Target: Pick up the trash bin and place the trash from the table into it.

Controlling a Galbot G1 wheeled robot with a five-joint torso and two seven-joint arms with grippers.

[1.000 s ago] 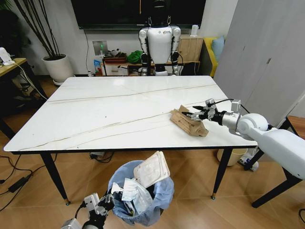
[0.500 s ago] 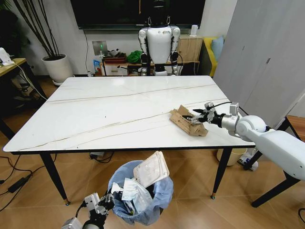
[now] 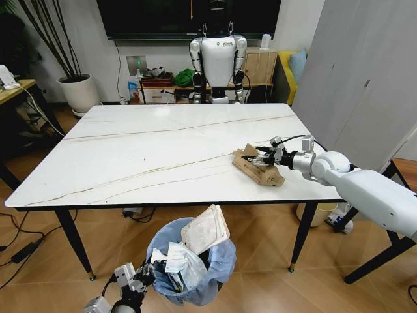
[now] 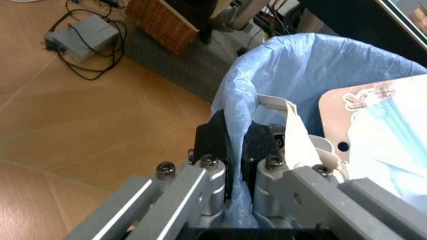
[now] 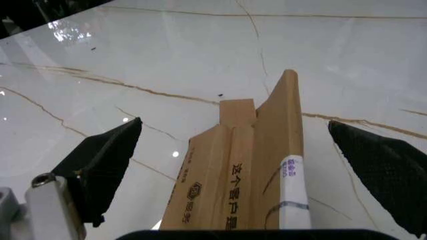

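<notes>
The tabletop (image 3: 163, 150) is nearly bare, so the task looks almost finished: one piece of trash, the torn brown cardboard (image 3: 258, 169), remains near its right front edge. Below the front edge, the trash bin (image 3: 193, 261) already holds a packet and papers, and the left gripper (image 4: 230, 150) has its fingers pinched on the blue liner rim. The right gripper (image 3: 256, 158) hovers spread wide, the cardboard between its fingers (image 5: 107, 160), untouched.

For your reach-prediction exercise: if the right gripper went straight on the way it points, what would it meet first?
The cardboard: it lies between the open fingers of the right gripper, on the table.
</notes>
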